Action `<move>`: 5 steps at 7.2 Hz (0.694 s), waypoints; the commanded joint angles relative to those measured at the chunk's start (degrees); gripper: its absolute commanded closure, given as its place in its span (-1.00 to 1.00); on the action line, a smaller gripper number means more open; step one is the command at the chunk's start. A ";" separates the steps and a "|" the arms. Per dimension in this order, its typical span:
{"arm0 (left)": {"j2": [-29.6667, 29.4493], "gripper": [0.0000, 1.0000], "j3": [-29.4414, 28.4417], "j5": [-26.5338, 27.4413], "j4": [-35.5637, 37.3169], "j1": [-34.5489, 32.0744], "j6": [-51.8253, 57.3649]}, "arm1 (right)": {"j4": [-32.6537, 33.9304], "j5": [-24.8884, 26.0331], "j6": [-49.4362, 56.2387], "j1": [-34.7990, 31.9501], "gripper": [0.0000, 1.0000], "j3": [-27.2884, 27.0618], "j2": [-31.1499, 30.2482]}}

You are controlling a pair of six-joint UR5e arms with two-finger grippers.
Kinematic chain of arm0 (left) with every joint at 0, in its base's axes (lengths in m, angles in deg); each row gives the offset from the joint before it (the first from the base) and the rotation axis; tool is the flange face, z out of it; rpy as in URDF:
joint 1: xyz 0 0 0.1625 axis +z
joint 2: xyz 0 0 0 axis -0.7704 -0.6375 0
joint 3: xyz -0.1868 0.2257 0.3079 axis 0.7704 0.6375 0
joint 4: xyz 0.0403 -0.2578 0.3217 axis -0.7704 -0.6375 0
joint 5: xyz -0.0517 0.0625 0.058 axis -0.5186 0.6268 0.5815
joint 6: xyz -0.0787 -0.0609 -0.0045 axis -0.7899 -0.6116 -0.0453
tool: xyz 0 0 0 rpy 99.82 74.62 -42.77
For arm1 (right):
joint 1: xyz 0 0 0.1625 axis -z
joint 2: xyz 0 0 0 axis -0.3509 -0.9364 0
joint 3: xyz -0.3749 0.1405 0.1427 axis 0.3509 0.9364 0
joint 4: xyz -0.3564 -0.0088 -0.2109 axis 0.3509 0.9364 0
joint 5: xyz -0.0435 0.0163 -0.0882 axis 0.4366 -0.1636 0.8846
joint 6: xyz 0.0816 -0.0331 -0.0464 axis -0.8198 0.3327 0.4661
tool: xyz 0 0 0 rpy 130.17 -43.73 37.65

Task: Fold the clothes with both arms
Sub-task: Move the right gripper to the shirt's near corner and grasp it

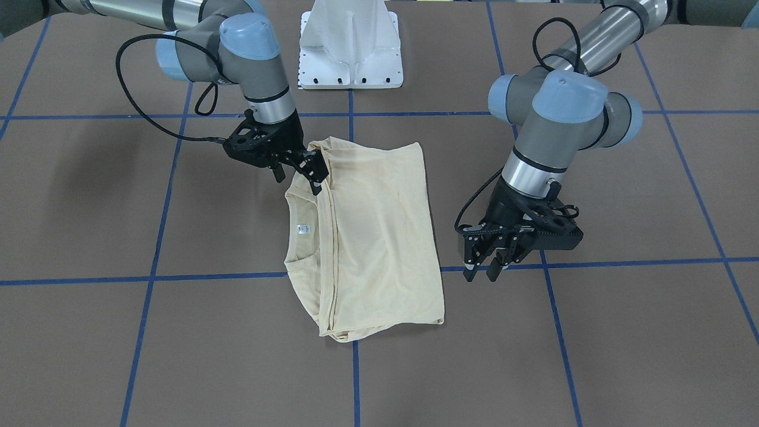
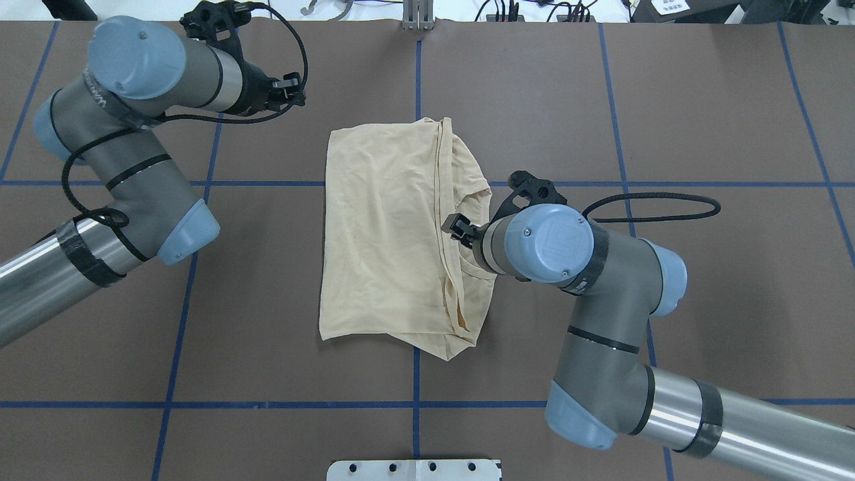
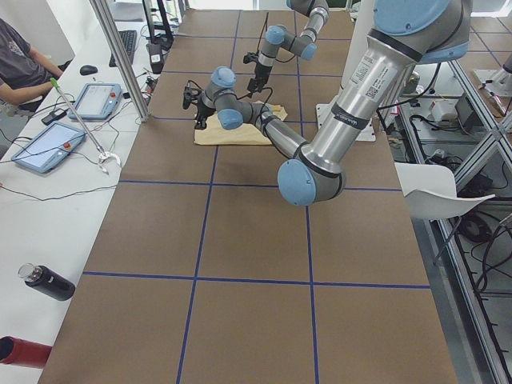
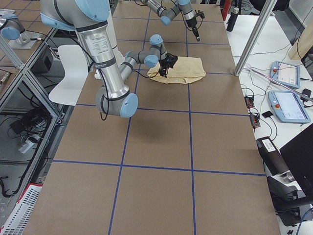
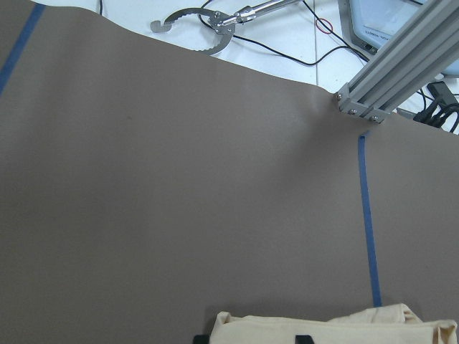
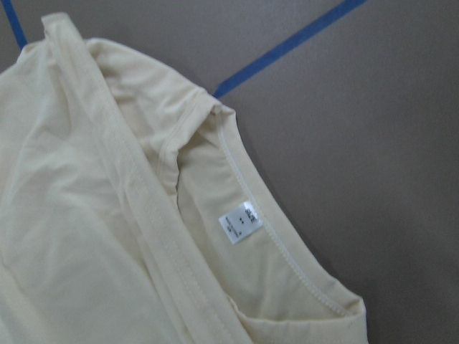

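Note:
The cream-yellow shirt [image 1: 379, 237] lies folded on the brown table, collar side toward my right arm; its print is hidden. The white neck label [image 1: 303, 229] shows inside the collar, also in the right wrist view [image 6: 240, 222]. My right gripper [image 1: 299, 177] is open, its fingers spread over the shirt's folded edge near the collar; I cannot tell if they touch the cloth. In the overhead view it [image 2: 461, 230] is mostly hidden under its wrist. My left gripper [image 1: 483, 274] is open and empty, just off the shirt's opposite edge. The shirt's edge [image 5: 323, 328] shows at the bottom of the left wrist view.
The white pedestal base [image 1: 350, 47] stands at the robot's edge of the table. Blue tape lines [image 1: 356, 379] grid the brown surface. An aluminium post [image 5: 394, 72] and a grabber tool [image 5: 208, 18] stand at the far edge. Tablets [image 3: 48, 144] lie on the operators' bench.

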 commanded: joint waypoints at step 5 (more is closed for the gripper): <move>1.06 0.00 2.27 -0.09 1.20 -0.42 0.31 | 1.61 4.98 -7.75 9.03 -0.98 -0.28 -0.03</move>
